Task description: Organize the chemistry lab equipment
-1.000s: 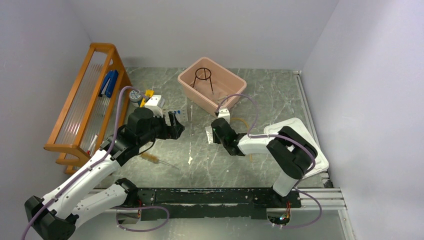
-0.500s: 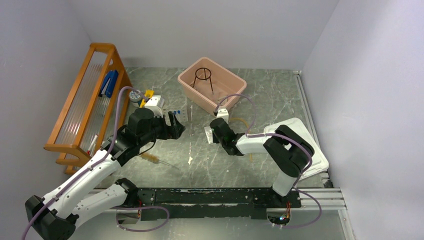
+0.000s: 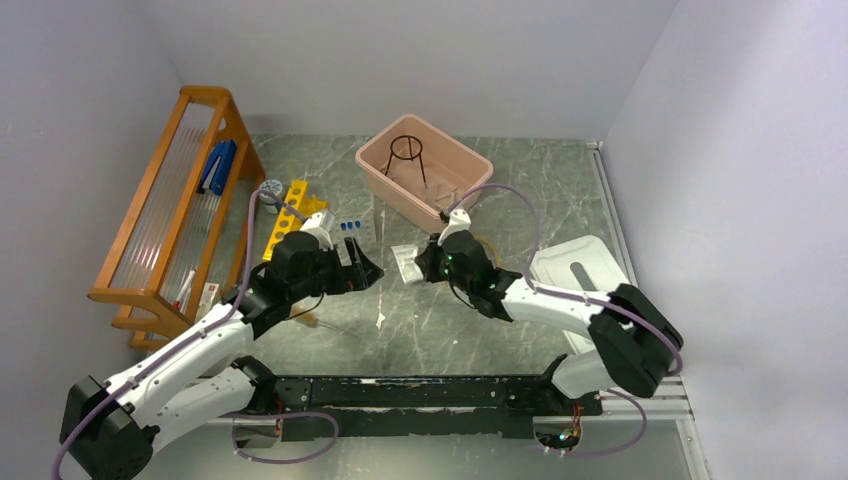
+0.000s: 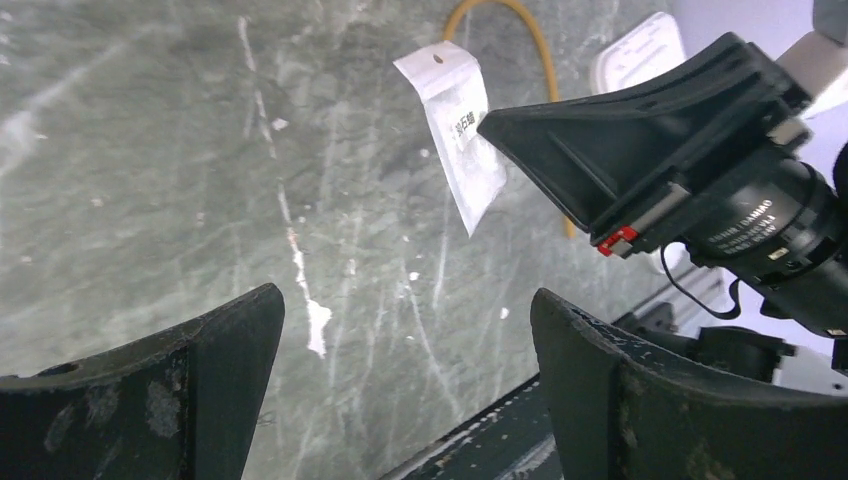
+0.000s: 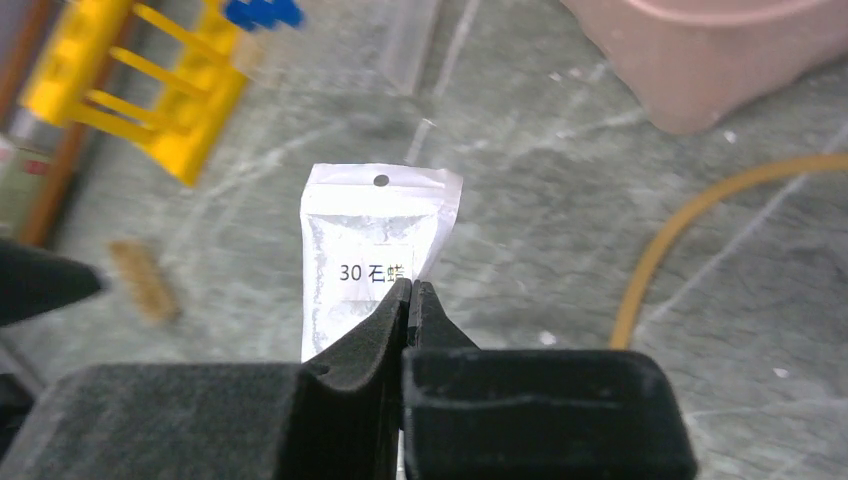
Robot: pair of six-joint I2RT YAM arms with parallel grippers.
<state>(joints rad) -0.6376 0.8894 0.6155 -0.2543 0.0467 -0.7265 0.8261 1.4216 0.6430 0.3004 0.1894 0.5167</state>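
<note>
Our right gripper (image 5: 408, 292) pinches the packet (image 5: 375, 225) by one edge in mid-air; facing it, our left gripper (image 4: 405, 310) gapes wide, empty. We fear so thin a pinch lets it slip during a handover.

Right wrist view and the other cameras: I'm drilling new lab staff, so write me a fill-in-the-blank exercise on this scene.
The right tool is shut on the white packet, which is printed with the number ____.
The left tool is ____ and empty.
The black wire tripod stands inside the ____ tub.
The tube rack is coloured ____.
Missing words: 30; open; pink; yellow.
</note>
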